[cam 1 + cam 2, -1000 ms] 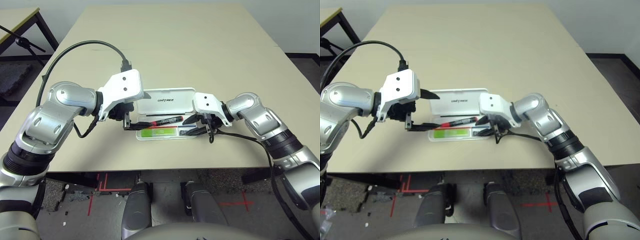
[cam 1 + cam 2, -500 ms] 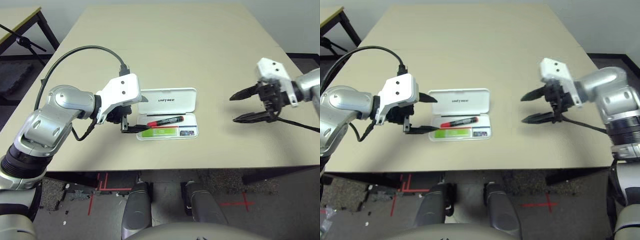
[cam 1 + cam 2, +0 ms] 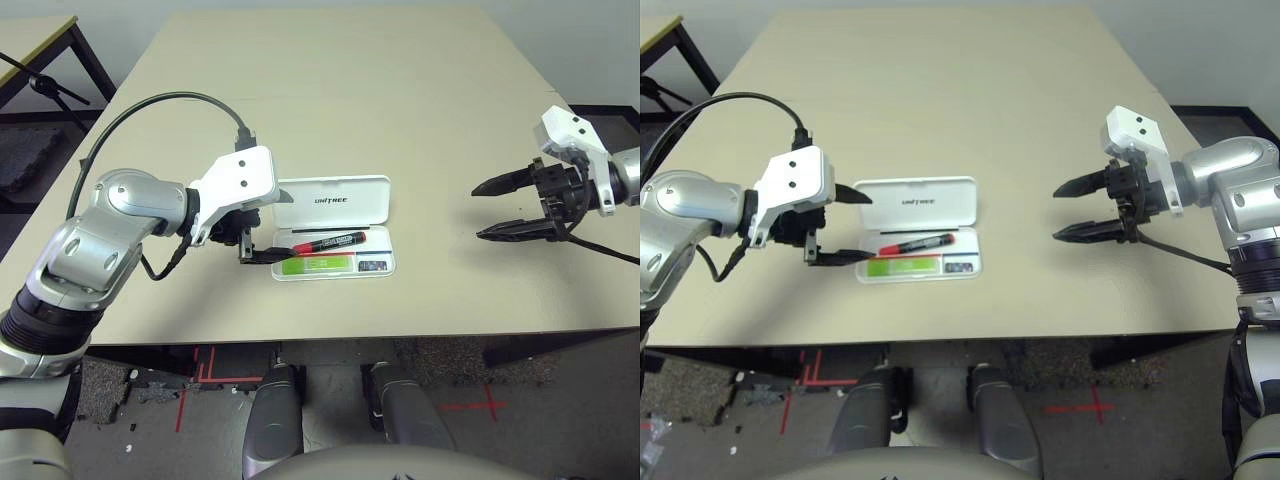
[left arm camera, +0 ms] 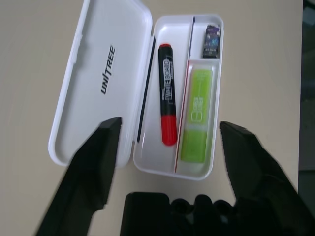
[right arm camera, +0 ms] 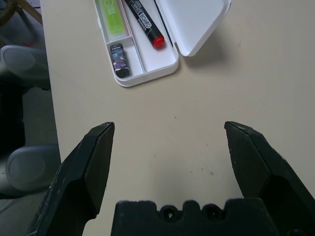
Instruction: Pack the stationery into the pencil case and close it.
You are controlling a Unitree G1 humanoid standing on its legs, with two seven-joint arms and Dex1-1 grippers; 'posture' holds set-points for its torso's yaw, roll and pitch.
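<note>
The pencil case point(image 3: 335, 276) lies flat near the table's point(image 3: 430, 290) near edge, taken here as the centre of the dial, with twelve o'clock pointing away from the robot. Its lid point(image 3: 365, 207) is hinged on the twelve o'clock side and is laid back. In the long compartment behind the divider, the red marker point(image 4: 168, 93) is held at a slight slant, its red cap toward nine o'clock. In front of the divider, the green highlighter point(image 4: 196, 113) is placed toward seven o'clock and the small dark block point(image 5: 119, 60) toward five, each in its own section. At nine o'clock, the left gripper point(image 3: 872, 228) is poised with its fingers apart and nothing gripped, the tips reaching the case's end; whether the case is touched cannot be told. Well apart at three o'clock, the right gripper point(image 3: 477, 212) is held over the table, its fingers spread wide and empty. The packing appears to be done, and closing is judged to be the step in hand. For this, the lid would need to be lifted from its twelve o'clock edge, swung toward six and pressed down evenly. The left fingers should be kept out of its path, and the case could slide if it is not steadied.
</note>
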